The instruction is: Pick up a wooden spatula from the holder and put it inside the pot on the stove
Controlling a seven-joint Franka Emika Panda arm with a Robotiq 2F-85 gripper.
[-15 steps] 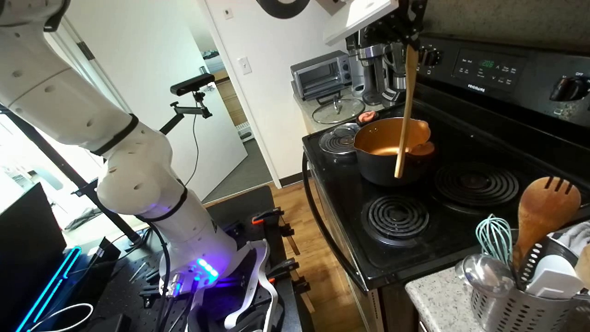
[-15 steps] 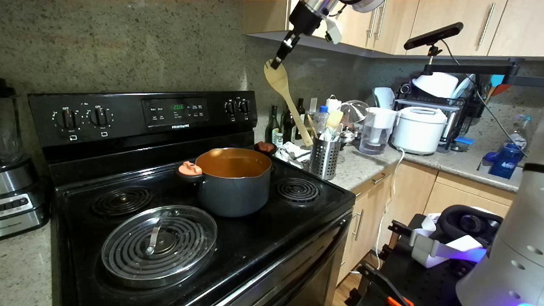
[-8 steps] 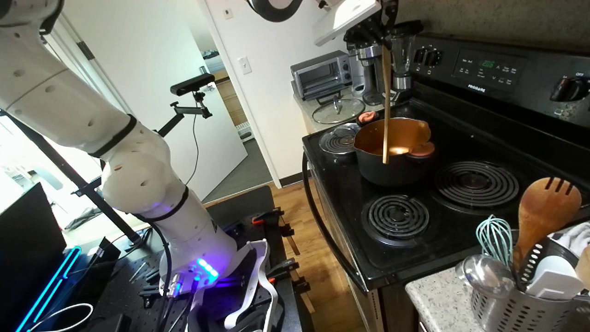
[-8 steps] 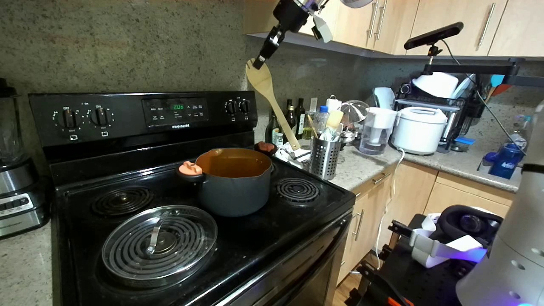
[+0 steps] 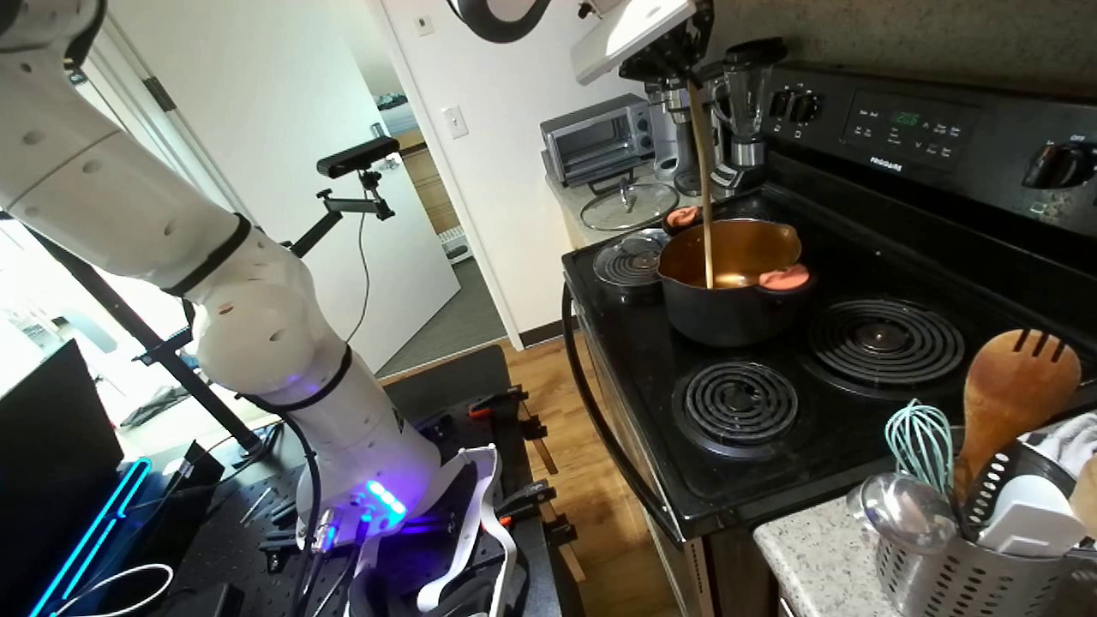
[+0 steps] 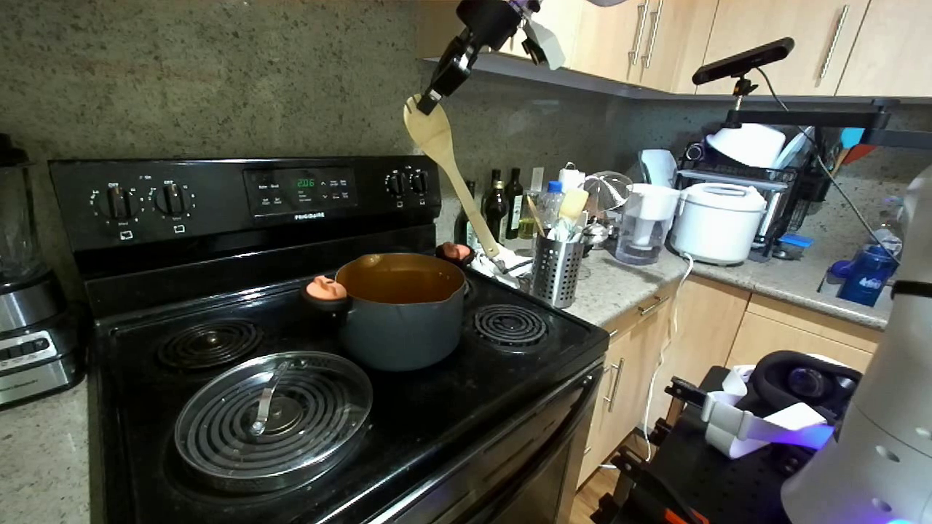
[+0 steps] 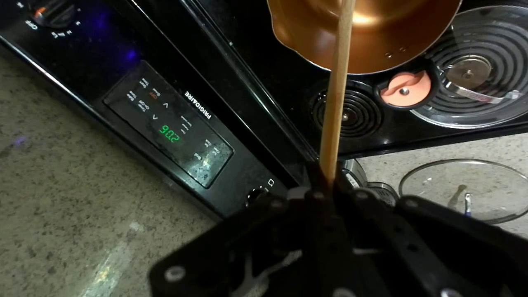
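My gripper (image 6: 428, 103) is shut on the broad blade of the pale wooden spatula (image 6: 450, 164), which hangs tilted, handle down. In an exterior view the gripper (image 5: 692, 79) is high and the spatula's handle (image 5: 704, 184) overlaps the opening of the dark pot (image 5: 728, 317) with its orange inside. In an exterior view the pot (image 6: 400, 331) is apart from the handle's end, which shows right of it. In the wrist view the spatula (image 7: 336, 90) runs from the fingertips (image 7: 328, 177) across the pot (image 7: 313, 45). The metal holder (image 6: 557, 273) stands on the counter beside the stove (image 6: 429, 418).
A glass lid (image 6: 273, 422) lies on a burner, and another lid (image 5: 630, 206) lies on the far counter. Bottles (image 6: 497, 207) stand behind the holder. The raised control panel (image 6: 306, 193) runs along the stove's back. A blender (image 5: 746, 111) stands at the stove's far end.
My gripper and the spatula have moved left in both exterior views. In one exterior view, the handle's end has shifted from the pot's outer side to its opening. The spatula stays held.
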